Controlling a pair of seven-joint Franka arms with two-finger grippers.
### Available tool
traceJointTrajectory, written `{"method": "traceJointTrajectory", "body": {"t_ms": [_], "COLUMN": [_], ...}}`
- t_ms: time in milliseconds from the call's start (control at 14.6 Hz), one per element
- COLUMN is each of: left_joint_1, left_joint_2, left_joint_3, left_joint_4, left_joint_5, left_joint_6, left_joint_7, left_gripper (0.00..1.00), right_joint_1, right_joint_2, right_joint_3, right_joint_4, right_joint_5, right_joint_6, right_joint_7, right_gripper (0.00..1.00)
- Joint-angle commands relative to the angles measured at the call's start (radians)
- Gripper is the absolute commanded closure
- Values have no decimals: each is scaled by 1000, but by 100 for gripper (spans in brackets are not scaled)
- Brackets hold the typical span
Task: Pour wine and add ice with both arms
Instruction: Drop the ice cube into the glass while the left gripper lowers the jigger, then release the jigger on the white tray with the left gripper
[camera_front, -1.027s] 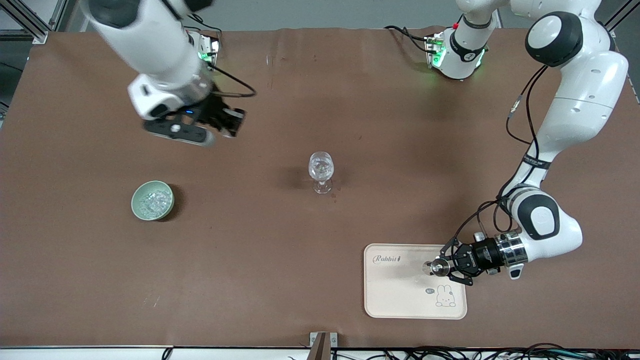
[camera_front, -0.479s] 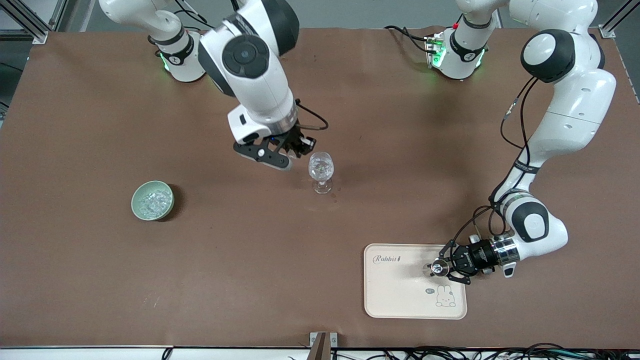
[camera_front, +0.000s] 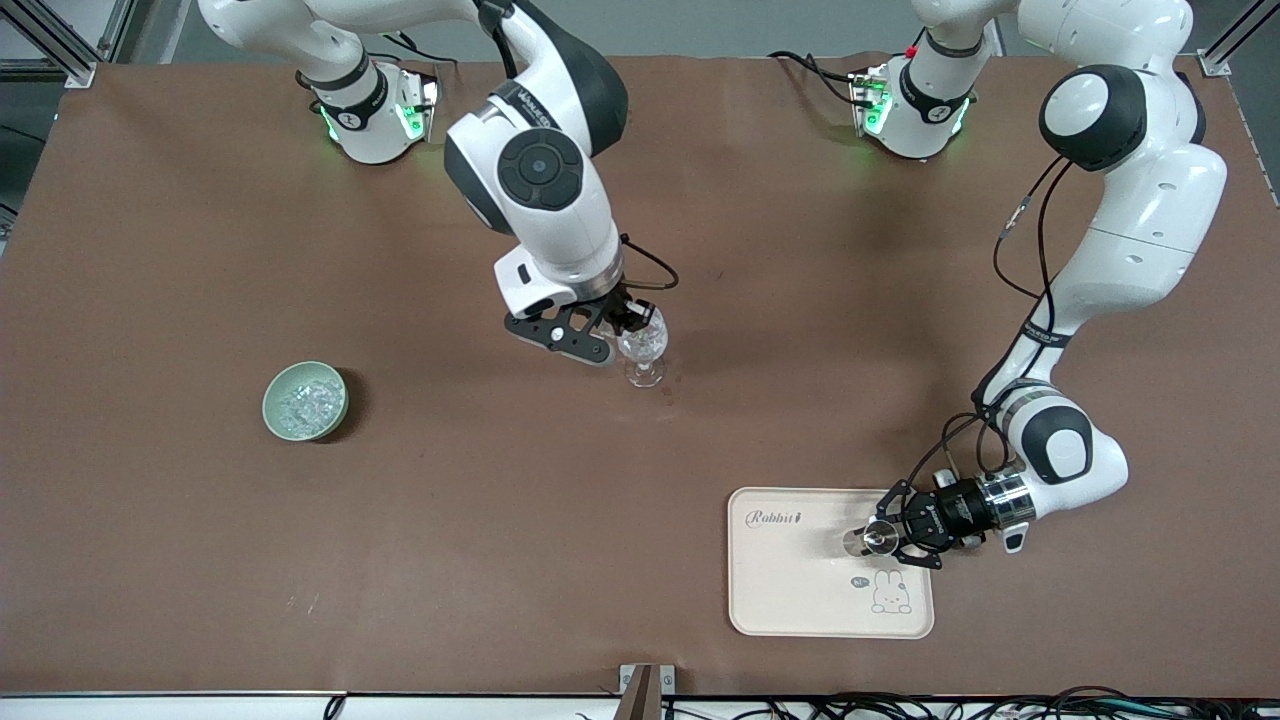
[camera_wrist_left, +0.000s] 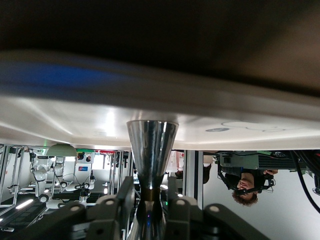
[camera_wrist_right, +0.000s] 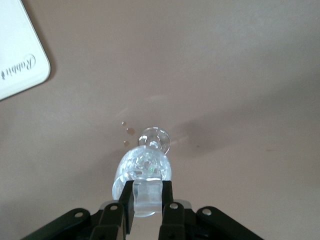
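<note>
right gripper (camera_front: 628, 330) is pinching an ice chunk (camera_wrist_right: 148, 192) right over the upright stemmed glass (camera_front: 641, 345) mid-table, while left gripper (camera_front: 885, 535) lets go of a metal jigger (camera_front: 868, 539) on the tray (camera_front: 790, 600) near the front edge.

**Arm poses**

Right arm (camera_front: 545, 190) reaches toward the table's middle, wrist pointing down; right gripper (camera_wrist_right: 148, 196) hangs over the glass (camera_front: 641, 340), fingers clamped on an ice (camera_wrist_right: 148, 194) chunk. Left arm (camera_front: 1120, 240) folded low; left gripper (camera_front: 888, 535) horizontal, opening around a metal cup (camera_wrist_left: 151, 145).
</note>
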Motion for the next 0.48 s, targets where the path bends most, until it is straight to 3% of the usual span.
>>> {"method": "traceJointTrajectory", "body": {"t_ms": [0,205,411], "left_joint_1": [-10,-4,5], "left_joint_2": [2,-33,-110], "left_joint_3": [10,45,63], "left_joint_4": [18,15,12], "left_joint_5": [-23,22,302], "left_joint_6": [1,-9,-22], "left_joint_7": [21,14,3], "left_gripper": [0,0,0], "right_joint_1": [27,45,55], "right_joint_2": [32,57,59], "right_joint_3": [-10,-10,-8], "right_joint_4": [22,25,25], "right_joint_5": [18,18,18], "right_joint_6": [-6,-3,-3], "right_joint_7": [21,82,89], "right_gripper": [99,99,99]}}
